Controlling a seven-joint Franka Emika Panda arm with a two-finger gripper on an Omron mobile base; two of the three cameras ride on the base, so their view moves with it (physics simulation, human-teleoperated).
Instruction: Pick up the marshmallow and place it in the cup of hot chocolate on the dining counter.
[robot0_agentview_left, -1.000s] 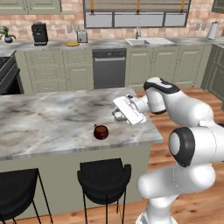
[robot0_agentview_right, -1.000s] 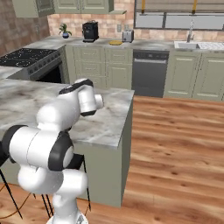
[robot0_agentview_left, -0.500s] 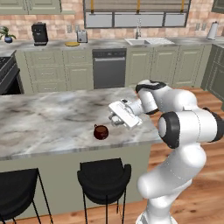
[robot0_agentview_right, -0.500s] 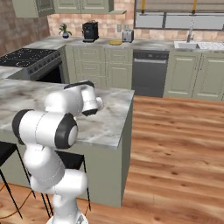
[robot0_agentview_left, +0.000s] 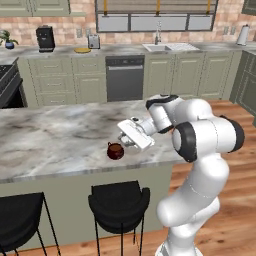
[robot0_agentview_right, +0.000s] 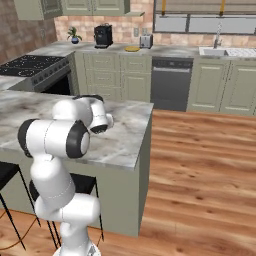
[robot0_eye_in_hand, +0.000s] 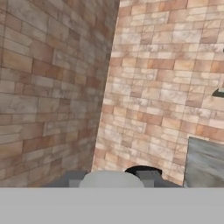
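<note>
— Is the marshmallow in yet?

— Not that I can see. The gripper (robot0_agentview_left: 121, 136) hangs just above and beside the cup of hot chocolate (robot0_agentview_left: 115, 151) on the dining counter (robot0_agentview_left: 55, 140), jaws drawn narrow. In the hand view a pale lump (robot0_eye_in_hand: 111, 179) sits between the tips, likely the marshmallow. Dropping it in remains.

— What changed?

— The hand has swung closer over the cup than a second ago.

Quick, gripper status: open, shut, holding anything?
Gripper: shut, beside the cup; a pale rounded thing sits between its tips in the hand view, likely the marshmallow.
</note>
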